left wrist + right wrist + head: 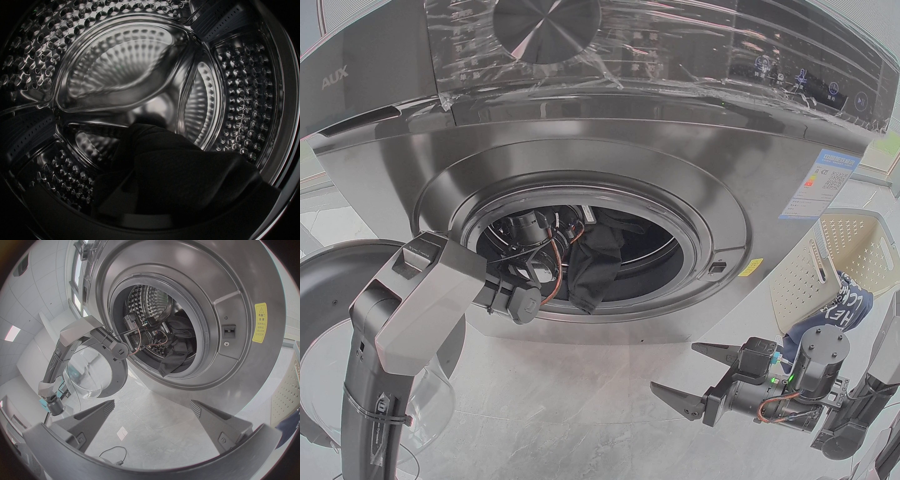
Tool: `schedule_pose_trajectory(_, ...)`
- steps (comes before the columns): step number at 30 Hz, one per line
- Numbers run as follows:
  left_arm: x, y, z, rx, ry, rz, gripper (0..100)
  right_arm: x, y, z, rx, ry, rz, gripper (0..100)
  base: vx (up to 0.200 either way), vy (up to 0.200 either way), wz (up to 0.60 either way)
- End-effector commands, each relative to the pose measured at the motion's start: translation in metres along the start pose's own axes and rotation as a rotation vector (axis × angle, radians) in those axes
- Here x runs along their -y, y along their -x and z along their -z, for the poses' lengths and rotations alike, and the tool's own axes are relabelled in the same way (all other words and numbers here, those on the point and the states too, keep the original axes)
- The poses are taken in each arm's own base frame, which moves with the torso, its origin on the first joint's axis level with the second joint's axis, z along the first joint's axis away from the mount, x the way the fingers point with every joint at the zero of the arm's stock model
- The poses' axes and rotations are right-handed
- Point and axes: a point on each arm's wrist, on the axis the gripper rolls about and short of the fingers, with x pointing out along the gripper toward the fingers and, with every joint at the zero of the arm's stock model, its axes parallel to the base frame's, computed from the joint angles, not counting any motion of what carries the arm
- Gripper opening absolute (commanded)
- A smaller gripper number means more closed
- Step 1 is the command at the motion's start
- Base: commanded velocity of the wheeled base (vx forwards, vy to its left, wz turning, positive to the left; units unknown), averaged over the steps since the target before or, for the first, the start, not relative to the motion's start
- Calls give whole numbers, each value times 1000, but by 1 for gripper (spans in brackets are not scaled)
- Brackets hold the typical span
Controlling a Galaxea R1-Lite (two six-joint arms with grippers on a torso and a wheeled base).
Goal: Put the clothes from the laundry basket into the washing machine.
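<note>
Right hand [673, 365] spread wide above grey floor [581, 387].

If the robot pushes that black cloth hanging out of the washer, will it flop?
Probably floppy: the black cloth droops in folds over the washer's door rim. It looks light and thin, so a push may bunch it up rather than slide it whole.

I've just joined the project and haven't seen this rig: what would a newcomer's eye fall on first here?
The washing machine dominates, its round mouth open, with the left arm poked into the drum and a black garment draped over the lower rim. On the right, the right end effector hangs open above the floor, beside a pale laundry basket holding a blue garment.
</note>
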Motion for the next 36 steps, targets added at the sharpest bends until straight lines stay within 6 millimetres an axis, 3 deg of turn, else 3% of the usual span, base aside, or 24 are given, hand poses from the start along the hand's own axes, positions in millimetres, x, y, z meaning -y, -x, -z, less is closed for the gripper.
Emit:
schedule_pose_trajectory(1, -1, 2, 8, -21, 1, -4, 100, 0, 0, 1, -3, 0, 0, 100, 0, 0, 0)
schedule_pose_trajectory(11, 12, 27, 21, -174, 13, 14, 100, 0, 0, 0, -2, 0, -2, 100, 0, 0, 0)
schedule_pose_trajectory(19, 11, 60, 47, -403, -23, 19, 100, -1, 0, 1, -4, 2, -5, 100, 0, 0, 0)
schedule_pose_trajectory(23, 9, 62, 55, -437, -32, 14, 100, -1, -1, 0, -2, 1, -5, 100, 0, 0, 0)
schedule_pose_trajectory(24, 9, 61, 54, -434, -32, 13, 0, -1, -1, 0, -2, 1, -5, 100, 0, 0, 0)
schedule_pose_trajectory(36, 20, 28, 35, -290, 63, 32, 0, -1, -2, -1, 4, 1, -6, 100, 0, 0, 0)
